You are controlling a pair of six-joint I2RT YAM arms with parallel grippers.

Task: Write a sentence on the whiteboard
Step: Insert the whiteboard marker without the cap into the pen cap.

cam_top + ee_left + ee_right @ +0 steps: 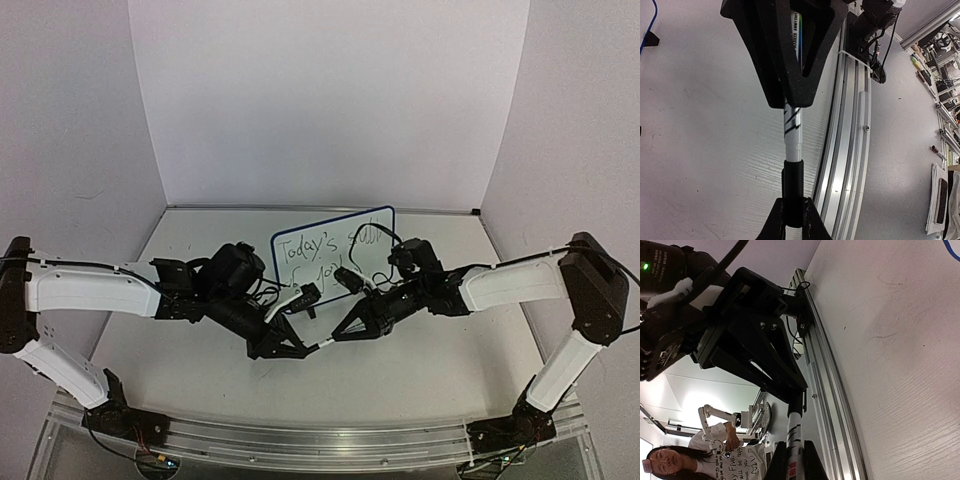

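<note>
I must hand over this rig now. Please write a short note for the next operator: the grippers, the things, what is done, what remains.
The left gripper is shut on the black cap.
The right gripper is shut on the marker, at its white barrel. The two hold it between them above the table.
The whiteboard stands behind the grippers and bears the sentence in two lines, partly hidden by the arms.
Done: the writing, it seems.
Left: the cap looks seated; check it, then probably put the marker down.

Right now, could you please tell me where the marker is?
In the top view, the marker spans between both grippers at mid-table, in front of the whiteboard: left gripper on its black end, right gripper on its white barrel.
</note>
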